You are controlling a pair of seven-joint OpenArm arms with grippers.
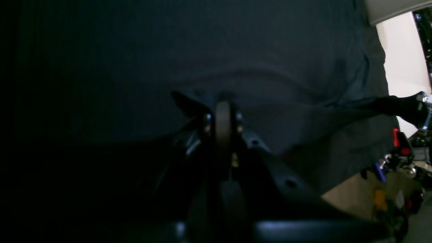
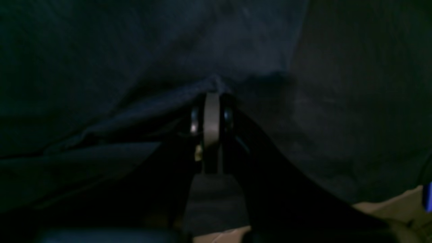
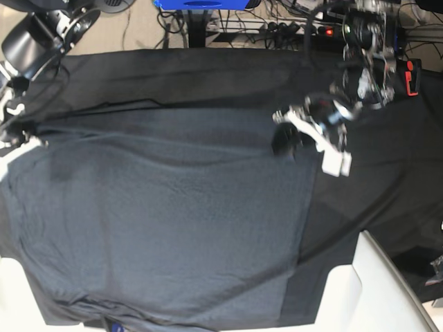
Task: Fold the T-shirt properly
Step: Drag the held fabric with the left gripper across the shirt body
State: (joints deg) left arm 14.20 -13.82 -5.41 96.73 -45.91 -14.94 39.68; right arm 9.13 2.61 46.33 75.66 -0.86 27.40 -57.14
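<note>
The T-shirt [image 3: 166, 221] is lying spread wide over the black tablecloth [image 3: 387, 173] that is covering the tabletop, filling most of the base view from the left edge to a straight vertical edge right of centre. Its far edge is running roughly level across the upper part of that view, with a few shallow ripples trailing down from it.

In the base view the left tool [image 3: 285, 144] is holding up the shirt's far right corner, and a dark bunch of fabric is sitting right under it. The right tool [image 3: 15, 133] is working at the far left corner, at the very edge of the picture, where only a little of the arm is showing (too little there to judge its grip).

The wrist views are supplying what the overhead picture is hiding. From the left wrist, the left tool [image 1: 222, 101] is standing clenched, its two pads pressed together with a ridge of grey fabric [image 1: 270, 60] gathered at the tips, so it is pinching the T-shirt. That view is also catching the right arm [image 1: 410, 106] at its right edge, with cloth pulled taut toward it. From the right wrist, the right tool [image 2: 212, 89] is likewise clenched, a small peak of shirt fabric [image 2: 101, 67] rising at its tips and a fold running off to the left; the plainer tablecloth [image 2: 354, 118] is lying to the right of it.
</note>
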